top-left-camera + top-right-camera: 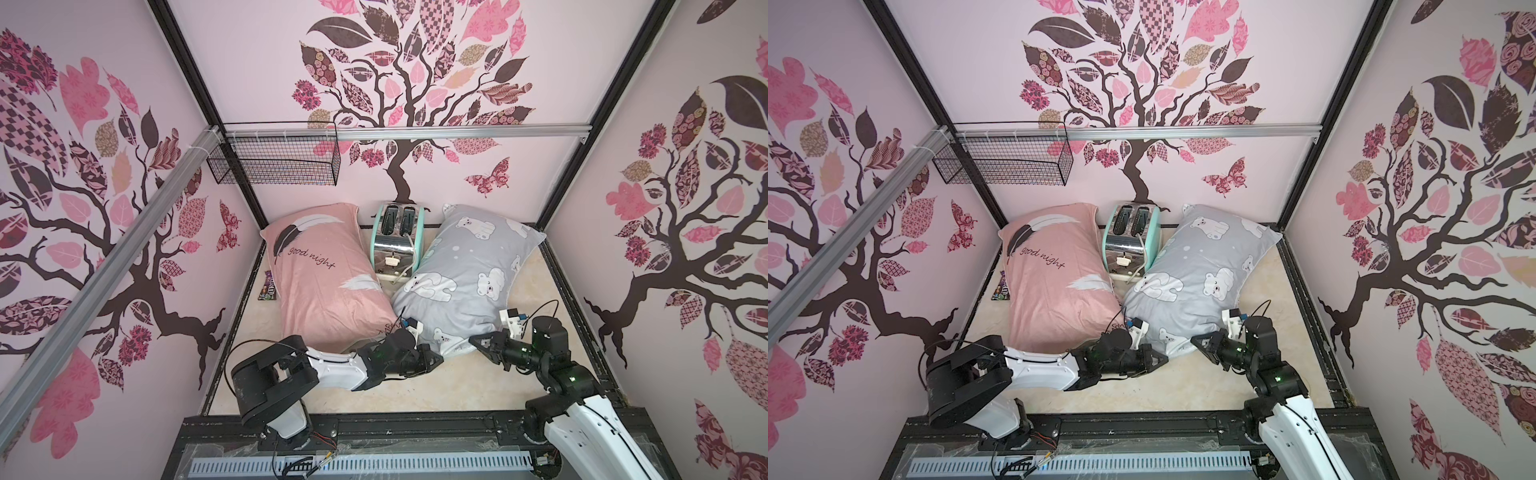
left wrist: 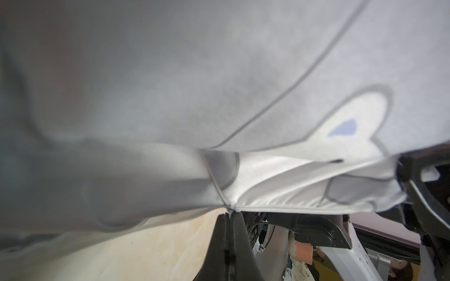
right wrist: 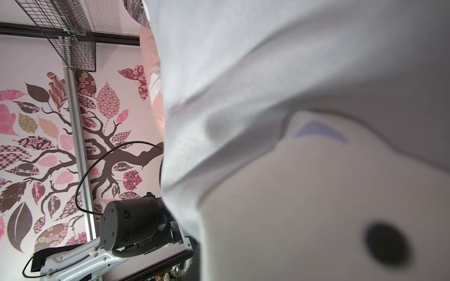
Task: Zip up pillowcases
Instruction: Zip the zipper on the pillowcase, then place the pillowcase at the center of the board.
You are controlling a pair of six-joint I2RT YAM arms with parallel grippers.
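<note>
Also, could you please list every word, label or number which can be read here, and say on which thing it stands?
"good night": dark script on the pink pillowcase, readable in both top views.
On the snack packet beside it: printed lettering, too small to read.
On the grey pillowcase and the toaster: no text visible.

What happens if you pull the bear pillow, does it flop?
The bear pillow looks puffy and stuffed, so it is probably light and squashy, not stiff. Its hem folds and wrinkles in the left wrist view, so it would likely sag where pulled. It lies flat, so it should not roll.
</note>
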